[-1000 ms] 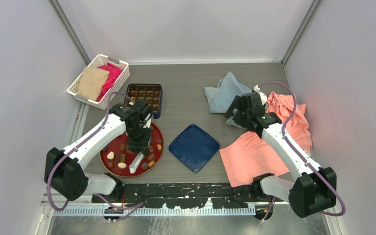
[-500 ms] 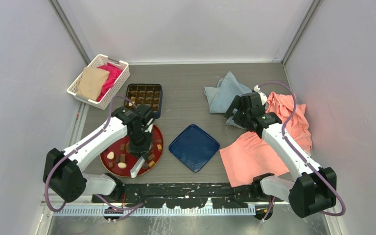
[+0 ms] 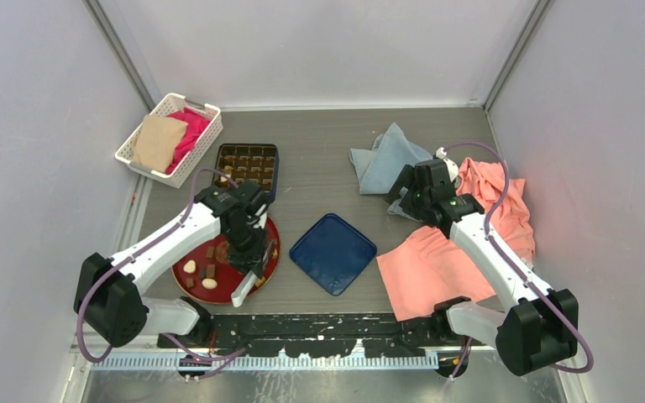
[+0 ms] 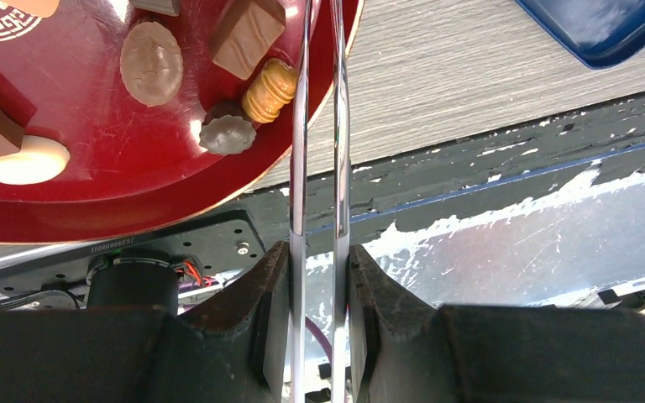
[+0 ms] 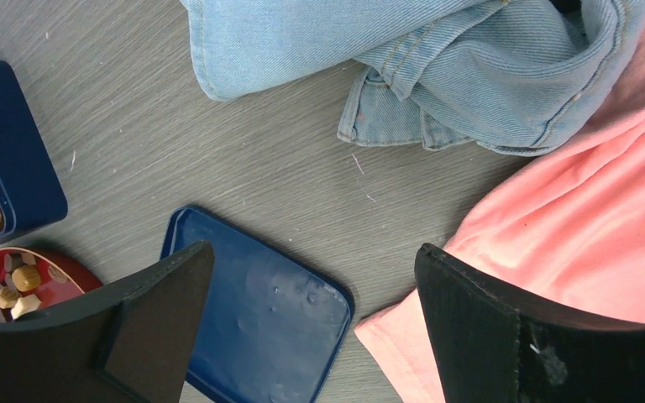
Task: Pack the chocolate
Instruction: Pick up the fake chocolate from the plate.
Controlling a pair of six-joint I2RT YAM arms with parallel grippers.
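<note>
The chocolate is several small brown, tan and cream pieces on a round red plate (image 3: 178, 270). In the left wrist view I see an oval brown piece (image 4: 152, 61), a tan piece (image 4: 270, 89), a dark piece (image 4: 227, 133) and a cream piece (image 4: 25, 161). A mostly empty brown tray fills a dark blue box (image 3: 274, 172) behind the plate. My left gripper (image 3: 250, 250) (image 4: 319, 252) hangs over the plate's right side, shut on metal tongs (image 4: 300, 126) whose two arms cross the plate's rim (image 4: 92, 210). The tongs' tips are out of view. My right gripper (image 3: 405, 185) (image 5: 312, 250) hovers open, holding nothing.
A blue lid (image 3: 332, 252) (image 5: 260, 319) lies right of the plate. Denim cloth (image 3: 382, 159) and pink cloth (image 3: 445, 260) lie under the right arm. A white basket (image 3: 168, 138) with cloths stands back left. The black base rail (image 3: 319, 332) runs along the near edge.
My left gripper has slid with the tongs a little right and toward the near edge of the plate. The right arm has not moved.
</note>
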